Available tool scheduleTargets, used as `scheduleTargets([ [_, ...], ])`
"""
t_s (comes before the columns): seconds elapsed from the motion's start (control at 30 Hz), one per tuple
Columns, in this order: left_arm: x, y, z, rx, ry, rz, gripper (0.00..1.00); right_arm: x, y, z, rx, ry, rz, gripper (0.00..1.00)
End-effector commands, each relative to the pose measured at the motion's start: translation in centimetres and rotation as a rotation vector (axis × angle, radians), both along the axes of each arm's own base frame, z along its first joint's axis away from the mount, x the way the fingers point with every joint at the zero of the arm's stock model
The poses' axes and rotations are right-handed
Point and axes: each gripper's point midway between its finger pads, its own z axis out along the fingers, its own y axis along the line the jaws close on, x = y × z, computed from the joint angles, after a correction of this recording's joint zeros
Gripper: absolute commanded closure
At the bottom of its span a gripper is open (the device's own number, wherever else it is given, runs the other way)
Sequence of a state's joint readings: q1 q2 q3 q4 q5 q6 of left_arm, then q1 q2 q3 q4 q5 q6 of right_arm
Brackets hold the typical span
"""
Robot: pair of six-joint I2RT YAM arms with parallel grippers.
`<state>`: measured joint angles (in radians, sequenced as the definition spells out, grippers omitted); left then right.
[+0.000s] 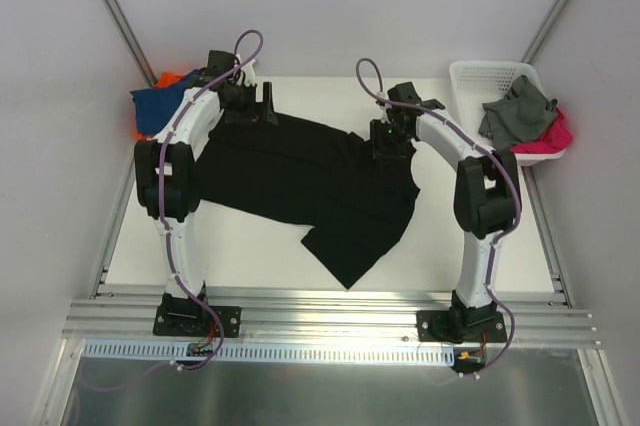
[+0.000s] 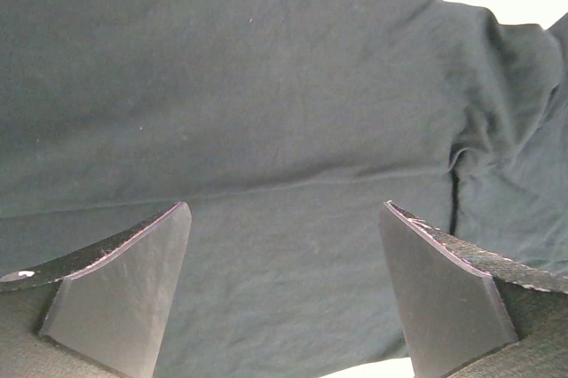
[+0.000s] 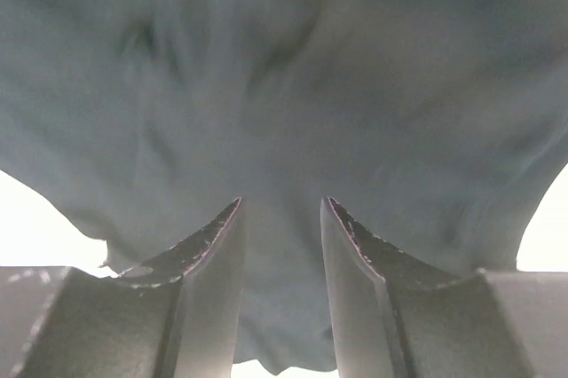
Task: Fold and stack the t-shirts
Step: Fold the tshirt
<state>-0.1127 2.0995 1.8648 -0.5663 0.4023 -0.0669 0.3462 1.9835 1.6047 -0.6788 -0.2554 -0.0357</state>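
A black t-shirt (image 1: 300,181) lies spread and partly rumpled across the middle of the white table (image 1: 250,256). My left gripper (image 1: 262,106) is over its far left edge. In the left wrist view its jaws (image 2: 284,208) stand wide open and empty just above the black cloth (image 2: 266,85). My right gripper (image 1: 390,141) is over the shirt's far right part. In the right wrist view its jaws (image 3: 282,205) stand a narrow gap apart, with wrinkled black cloth (image 3: 293,85) under and between them. A blue t-shirt (image 1: 158,104) and an orange one (image 1: 172,77) lie bunched at the far left corner.
A white slotted basket (image 1: 470,74) stands at the far right with grey cloth (image 1: 515,111) and pink cloth (image 1: 550,136) in it. Metal frame posts rise at both far corners. A rail runs along the table's near edge by the arm bases.
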Motion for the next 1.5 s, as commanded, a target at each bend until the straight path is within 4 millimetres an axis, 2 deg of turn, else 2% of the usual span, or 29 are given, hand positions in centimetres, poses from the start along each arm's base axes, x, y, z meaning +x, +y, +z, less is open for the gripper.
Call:
scheduleTargets([
  [0.0, -0.9, -0.1, 3.0, 0.021, -0.067, -0.015, 0.12, 4.4, 0.3, 1.1, 0.058, -0.058, -0.055, 0.58],
  [0.07, -1.1, 0.2, 2.7, 0.039, -0.064, -0.015, 0.11, 5.1, -0.3, -0.1, 0.056, -0.038, -0.072, 0.58],
  [0.17, -1.2, 0.7, 2.0, 0.066, -0.052, -0.009, 0.11, 4.9, -1.3, -1.3, 0.055, -0.006, -0.091, 0.58],
  [0.33, -1.3, 1.2, 0.5, 0.085, -0.02, 0.004, 0.11, 3.6, -3.2, -3.7, 0.048, 0.073, -0.158, 0.58],
  [0.5, -0.9, 1.5, -0.3, 0.106, -0.013, 0.007, 0.11, 5.0, -5.6, -4.7, 0.023, 0.081, -0.21, 0.58],
  [0.53, -0.8, 1.5, -0.6, 0.111, -0.008, 0.01, 0.11, 5.3, -6.0, -5.5, 0.014, 0.092, -0.214, 0.58],
  [0.57, -0.7, 1.6, -0.6, 0.114, -0.008, 0.01, 0.11, 6.4, -6.7, -5.0, 0.011, 0.066, -0.227, 0.58],
  [0.63, -0.5, 1.6, -0.4, 0.115, -0.017, 0.011, 0.11, 7.2, -7.4, -5.9, -0.004, 0.073, -0.239, 0.58],
  [0.67, -0.4, 1.5, -0.2, 0.114, -0.02, 0.01, 0.11, 8.4, -7.9, -5.4, -0.006, 0.045, -0.251, 0.58],
  [0.73, -0.3, 1.5, 0.2, 0.111, -0.029, 0.01, 0.11, 9.4, -8.3, -5.2, -0.009, 0.027, -0.264, 0.58],
  [0.77, -0.3, 1.5, 0.3, 0.113, -0.032, 0.012, 0.11, 9.8, -8.6, -5.8, -0.024, 0.026, -0.273, 0.58],
  [0.8, -0.3, 1.6, 0.3, 0.116, -0.032, 0.013, 0.11, 10.8, -8.9, -5.0, -0.033, -0.013, -0.259, 0.58],
  [0.87, -0.3, 1.7, 0.4, 0.119, -0.032, 0.016, 0.11, 11.8, -9.2, -5.3, -0.05, -0.033, -0.264, 0.58],
  [1.0, -0.7, 2.2, 0.2, 0.149, -0.033, 0.012, 0.11, 14.3, -9.6, -4.6, -0.048, -0.092, -0.282, 0.57],
  [1.1, -1.1, 2.3, 0.4, 0.16, -0.038, 0.009, 0.11, 15.4, -9.5, -4.9, -0.035, -0.102, -0.285, 0.57],
  [1.13, -1.2, 2.4, 0.5, 0.172, -0.04, 0.012, 0.11, 16.1, -9.2, -4.2, -0.024, -0.125, -0.28, 0.57],
  [1.2, -1.5, 2.6, 0.7, 0.183, -0.047, 0.01, 0.1, 16.6, -9.3, -4.4, -0.023, -0.13, -0.281, 0.57],
  [1.33, -1.8, 2.8, 0.9, 0.209, -0.054, 0.014, 0.09, 17.8, -9.3, -3.7, -0.021, -0.17, -0.291, 0.57],
  [1.47, -2.1, 3.2, 1.0, 0.233, -0.054, 0.034, 0.05, 17.0, -9.2, -2.9, -0.024, -0.173, -0.271, 0.56],
])
